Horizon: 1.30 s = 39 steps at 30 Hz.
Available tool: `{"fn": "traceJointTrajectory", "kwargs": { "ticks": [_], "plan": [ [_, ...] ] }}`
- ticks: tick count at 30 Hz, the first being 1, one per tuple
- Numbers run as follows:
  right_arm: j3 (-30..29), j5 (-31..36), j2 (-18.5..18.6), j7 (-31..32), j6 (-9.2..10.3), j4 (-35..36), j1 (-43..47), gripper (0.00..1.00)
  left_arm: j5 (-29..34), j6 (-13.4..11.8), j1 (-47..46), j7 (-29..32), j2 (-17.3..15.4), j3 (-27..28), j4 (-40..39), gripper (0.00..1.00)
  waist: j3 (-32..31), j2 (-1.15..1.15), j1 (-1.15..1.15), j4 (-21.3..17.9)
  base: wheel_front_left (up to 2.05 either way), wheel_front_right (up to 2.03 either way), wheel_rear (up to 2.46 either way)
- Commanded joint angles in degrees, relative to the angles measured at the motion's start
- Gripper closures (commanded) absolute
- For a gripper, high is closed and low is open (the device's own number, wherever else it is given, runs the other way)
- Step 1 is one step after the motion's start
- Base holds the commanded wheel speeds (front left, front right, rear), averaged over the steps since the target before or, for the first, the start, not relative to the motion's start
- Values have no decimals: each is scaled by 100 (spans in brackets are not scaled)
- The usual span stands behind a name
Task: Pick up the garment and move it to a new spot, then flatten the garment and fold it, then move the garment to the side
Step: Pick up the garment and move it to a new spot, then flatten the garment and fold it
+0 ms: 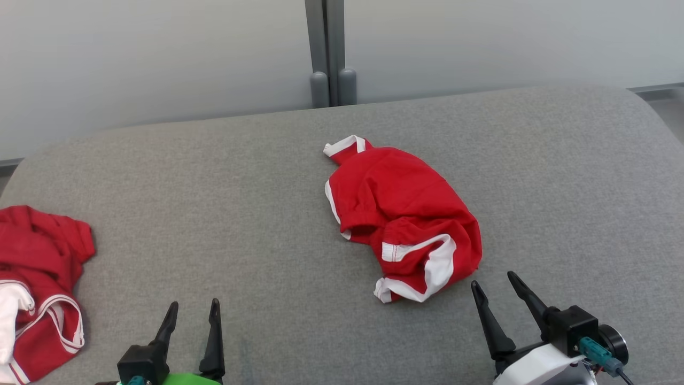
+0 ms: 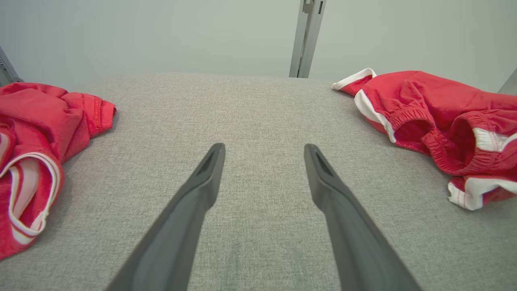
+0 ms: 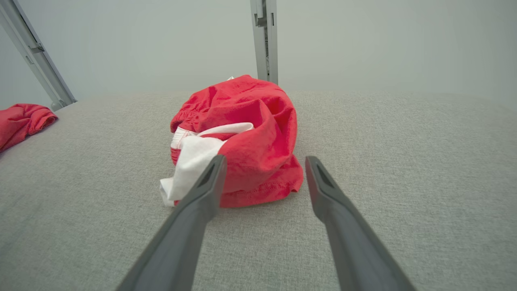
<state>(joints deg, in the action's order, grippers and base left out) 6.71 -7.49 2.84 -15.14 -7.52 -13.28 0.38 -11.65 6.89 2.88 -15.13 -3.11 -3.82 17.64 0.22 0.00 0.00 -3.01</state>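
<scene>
- Left jaws: wide open and empty, fingers (image 1: 214, 342) low over bare grey surface (image 1: 240, 224).
- Right jaws: also wide open, holding nothing.
- Garment (image 1: 401, 214): red shorts with white trim (image 1: 438, 267), bunched in a heap on the surface.
- It lies just ahead of the right jaws and slightly to their left. The tips are close to its near edge, and the head view shows a gap.
- From the left jaws it's ahead and well off to the right.
- Second red garment (image 1: 37, 251): crumpled, well to the left of the left jaws and apart from the first. I read it as not the current job.
- Step: my read is the start of flattening, since the heap sits mid-surface with nothing gripped. I can't tell from this whether the move to a new spot counts as done.
- Next move: right jaws go forward and down to pinch the near white-trimmed hem. Left jaws swing right to take the opposite edge or the elastic waistband (image 2: 408, 117), then pull apart to spread it.
- Risks: a pinch could take several layers in that bunch and drag the heap instead of opening it. The waistband side is crumpled, so the edge pick needs care.
</scene>
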Motion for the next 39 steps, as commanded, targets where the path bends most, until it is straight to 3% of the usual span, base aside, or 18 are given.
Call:
{"fn": "traceJointTrajectory", "kwargs": {
  "ticks": [1,9,14,17,21,26,27,28,29,36,39],
  "plan": [
    [-11,52,18,-1,6,0,36,0,26,19,7,-3,1,9,-5,0,15,0,0,37,0,0,0],
    [363,24,19,-1,6,129,-456,0,-205,53,-316,-3,15,-277,46,0,201,0,0,149,0,0,0],
    [867,71,96,-1,6,-33,-1263,0,-341,60,-519,-3,15,-446,72,0,429,0,0,227,0,0,0],
    [974,204,108,0,6,-482,-1769,0,-387,59,-621,-3,14,-511,99,0,529,0,0,283,0,0,0],
    [1016,534,104,188,6,-1625,-2349,0,-430,62,-689,-3,14,-571,162,0,622,0,0,395,0,0,0],
    [1151,614,91,393,6,-2629,-2607,0,-475,64,-722,-3,13,-576,207,0,697,0,0,503,0,0,0],
    [1181,562,86,344,6,-2756,-2624,18,-485,65,-720,-3,13,-572,207,0,706,0,0,515,0,0,0],
    [1195,528,86,312,6,-2832,-2643,73,-485,65,-718,-3,14,-573,204,0,714,0,0,523,0,0,0],
    [1240,479,84,267,6,-2926,-2667,100,-475,65,-713,-3,14,-567,201,0,724,0,0,529,0,0,0],
    [1300,27,134,0,6,-2802,-2941,100,-512,67,-685,-3,14,-599,227,0,710,0,0,504,0,0,0],
    [951,-300,188,-9,7,-2111,-3113,100,-526,66,-682,-3,14,-644,224,0,666,0,0,478,0,0,0]
  ]
}}
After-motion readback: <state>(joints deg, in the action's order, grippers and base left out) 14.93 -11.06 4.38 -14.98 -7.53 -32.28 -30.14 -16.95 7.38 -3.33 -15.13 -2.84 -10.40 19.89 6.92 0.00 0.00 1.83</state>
